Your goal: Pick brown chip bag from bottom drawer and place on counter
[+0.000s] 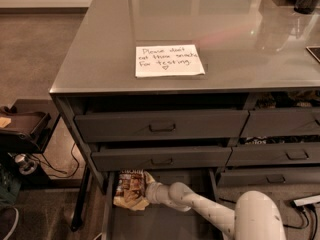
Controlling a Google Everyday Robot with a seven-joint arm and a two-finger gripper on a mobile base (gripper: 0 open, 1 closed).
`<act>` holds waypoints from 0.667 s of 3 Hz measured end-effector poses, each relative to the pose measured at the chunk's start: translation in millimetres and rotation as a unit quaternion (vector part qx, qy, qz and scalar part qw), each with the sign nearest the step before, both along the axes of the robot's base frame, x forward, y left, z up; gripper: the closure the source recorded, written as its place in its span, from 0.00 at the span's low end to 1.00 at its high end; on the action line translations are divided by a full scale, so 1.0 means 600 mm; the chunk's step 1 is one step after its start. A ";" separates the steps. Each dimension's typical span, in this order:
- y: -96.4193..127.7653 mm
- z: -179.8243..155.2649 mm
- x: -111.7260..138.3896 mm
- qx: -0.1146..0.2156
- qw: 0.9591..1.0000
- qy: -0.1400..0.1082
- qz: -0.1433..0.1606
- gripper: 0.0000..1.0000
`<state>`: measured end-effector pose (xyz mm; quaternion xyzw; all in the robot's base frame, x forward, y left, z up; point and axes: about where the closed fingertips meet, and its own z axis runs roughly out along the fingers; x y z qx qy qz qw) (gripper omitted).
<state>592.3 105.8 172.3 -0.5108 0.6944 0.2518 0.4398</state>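
- Brown chip bag (129, 188) lying at the back left of the open bottom drawer (150, 226).
- Gripper (149, 192) low inside the same drawer, right up against the bag's right edge; open, not clamped.
- White note (169, 60) flat on the counter (235, 39) above.

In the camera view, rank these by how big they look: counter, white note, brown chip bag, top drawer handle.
Largest first:
counter
white note
brown chip bag, part hidden under the drawer above, so less sure
top drawer handle
The gripper is at the bag in the bottom drawer.
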 end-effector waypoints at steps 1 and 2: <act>0.022 -0.026 0.025 -0.006 1.000 0.005 -0.001 0.00; 0.031 -0.062 0.044 -0.013 1.000 0.018 -0.009 0.00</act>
